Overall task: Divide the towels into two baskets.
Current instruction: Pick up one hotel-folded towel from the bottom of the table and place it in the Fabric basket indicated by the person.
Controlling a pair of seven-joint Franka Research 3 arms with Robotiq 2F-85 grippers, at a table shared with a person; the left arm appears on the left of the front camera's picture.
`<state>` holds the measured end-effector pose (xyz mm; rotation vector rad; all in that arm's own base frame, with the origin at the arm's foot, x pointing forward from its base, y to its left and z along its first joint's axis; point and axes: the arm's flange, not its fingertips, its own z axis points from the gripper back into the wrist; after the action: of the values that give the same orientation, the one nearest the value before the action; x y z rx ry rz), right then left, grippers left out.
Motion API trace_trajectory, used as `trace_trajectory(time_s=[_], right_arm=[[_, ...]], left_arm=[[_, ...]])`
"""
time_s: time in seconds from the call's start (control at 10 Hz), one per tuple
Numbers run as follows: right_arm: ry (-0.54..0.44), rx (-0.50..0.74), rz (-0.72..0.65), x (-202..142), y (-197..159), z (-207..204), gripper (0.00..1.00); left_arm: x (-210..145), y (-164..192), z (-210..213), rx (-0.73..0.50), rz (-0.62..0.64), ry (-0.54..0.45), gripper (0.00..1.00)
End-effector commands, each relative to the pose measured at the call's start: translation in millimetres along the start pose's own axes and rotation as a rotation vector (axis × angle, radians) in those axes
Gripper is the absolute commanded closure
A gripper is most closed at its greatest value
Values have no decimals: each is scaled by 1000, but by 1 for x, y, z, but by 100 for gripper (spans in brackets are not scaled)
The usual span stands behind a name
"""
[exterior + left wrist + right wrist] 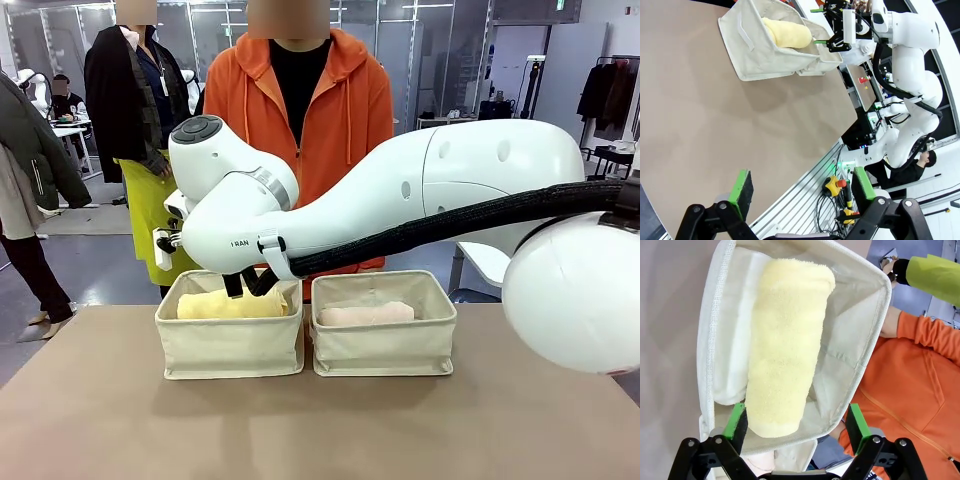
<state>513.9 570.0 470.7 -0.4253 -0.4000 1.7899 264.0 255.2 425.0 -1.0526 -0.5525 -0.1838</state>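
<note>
Pale yellow towel [787, 345] lies in basket [710, 340] between open right tool [796, 422] fingers.

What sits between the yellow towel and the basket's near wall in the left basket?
A white towel lies there, wedged between the yellow towel and the wall of the left basket, as the right wrist view shows.

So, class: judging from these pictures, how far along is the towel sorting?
Done: the pale yellow towel lies in the left basket on a white towel, and a pale pink towel lies in the right basket. In hand: nothing; the right gripper hangs over the yellow towel, jaws open, and the left gripper is open too. A grey towel cannot be made out.
</note>
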Motion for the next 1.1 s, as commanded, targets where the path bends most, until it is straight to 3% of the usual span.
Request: trace_trajectory(time_s=[0.0,0.8,1.0], right_arm=[[0,-13,9,4,-1,1,1],[0,0,0,0,0,0,1],[-9,28,-112,-23,-4,43,1]], left_arm=[[0,-3,3,0,-8,-9,0],[0,-3,3,0,-8,-9,0],[0,-3,3,0,-8,-9,0]])
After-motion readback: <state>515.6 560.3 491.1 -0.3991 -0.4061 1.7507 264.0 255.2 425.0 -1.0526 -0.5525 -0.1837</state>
